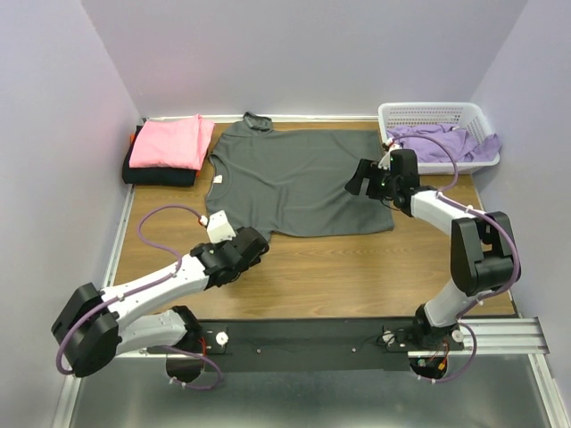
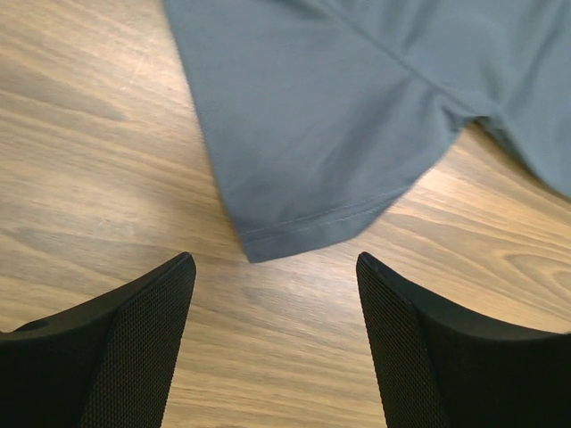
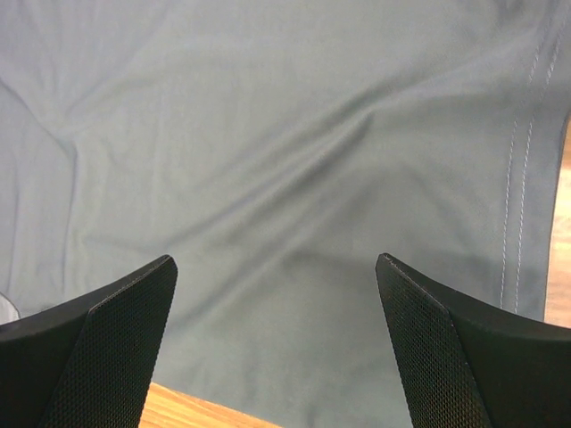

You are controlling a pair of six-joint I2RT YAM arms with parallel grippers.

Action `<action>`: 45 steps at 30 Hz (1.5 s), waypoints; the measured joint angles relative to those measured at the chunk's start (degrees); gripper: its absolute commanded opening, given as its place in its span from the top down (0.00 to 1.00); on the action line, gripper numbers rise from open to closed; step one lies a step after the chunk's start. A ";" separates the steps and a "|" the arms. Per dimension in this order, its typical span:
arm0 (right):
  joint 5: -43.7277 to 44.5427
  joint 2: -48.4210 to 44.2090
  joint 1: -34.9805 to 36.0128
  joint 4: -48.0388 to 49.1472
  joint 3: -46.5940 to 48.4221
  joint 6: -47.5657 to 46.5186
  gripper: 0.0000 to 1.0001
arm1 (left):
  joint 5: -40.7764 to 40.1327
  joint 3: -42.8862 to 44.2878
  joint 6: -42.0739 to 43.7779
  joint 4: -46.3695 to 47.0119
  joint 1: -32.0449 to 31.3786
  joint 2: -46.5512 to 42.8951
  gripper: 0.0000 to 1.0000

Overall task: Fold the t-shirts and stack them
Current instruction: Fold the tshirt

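Charcoal grey t-shirt [image 1: 299,183] is spread flat on the wooden table [image 1: 357,276], collar pointing left, pretty much dead centre. Off in the far left corner there's a folded pink t-shirt [image 1: 168,143] sitting on top of a black t-shirt [image 1: 156,174]. Lavender t-shirts [image 1: 446,143] are bunched up in the white basket [image 1: 428,111] at the far right, with one spilling over the rim.

Left gripper [image 1: 254,242] is down low by the near left corner of the grey shirt. On its wrist cam the jaws are spread with nothing between them, just bare wood, and a stitched corner of the cloth [image 2: 321,134] lies just ahead of the fingertips [image 2: 183,267]. Might be a sleeve rather than the hem, honestly can't tell from that angle.

Right gripper [image 1: 364,178] hangs over the shirt's right side, near the edge. Its jaws are wide apart too, gripping nothing, with wrinkled grey fabric [image 3: 285,160] filling the view.
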 measured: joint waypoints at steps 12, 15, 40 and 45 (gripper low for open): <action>-3.50 -1.81 -4.50 2.73 -2.82 1.86 0.01 | 1.40 0.66 0.66 0.20 2.78 6.40 0.36; -4.33 -1.81 -5.07 2.97 -3.17 2.27 0.01 | 1.97 0.66 0.79 0.68 3.02 7.10 0.41; -5.99 -2.05 -6.82 4.50 -4.20 3.37 0.01 | 6.34 0.15 6.82 7.48 6.14 13.88 0.69; -5.99 -2.21 -7.02 4.50 -4.46 3.34 0.01 | 6.99 0.11 7.89 8.96 6.19 14.16 0.85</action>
